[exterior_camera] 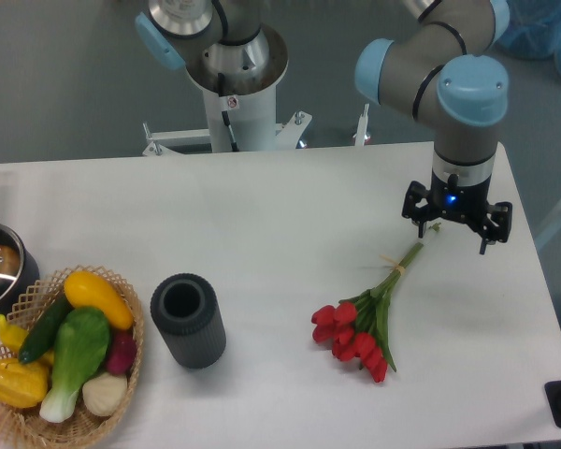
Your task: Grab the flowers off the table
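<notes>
Flowers (365, 323) lay flat on the table (262, 215), toward its right side, with the red tulip heads pointing down toward the near edge and the green stems running up and to the right, past a pale band (395, 267) tied partway along them. Above the far tips of those stems hung the gripper (456, 229), its 2 fingers spread wide and holding nothing, one finger to each side of the stem ends as the camera saw it. How high it stood over the table could not be told from this 1 view. The step in hand looked like the approach before the grasp, with lifting not yet begun. To do it well, a grip on the very tips would probably be poor, since the heavy heads would swing the bunch down; the better spot seemed to be nearer the band, where the stems were bound together and would not splay. The fingers would best close across the stems rather than along them, so the wrist might need turning until the gap stood square to the slanted line of the bunch. A straight, slow descent would help keep the fingertips from scraping the tabletop or nudging the stems aside. Far to the left stood a dark cylinder (187, 320) and a basket (112, 398) of vegetables, well apart from the work.
</notes>
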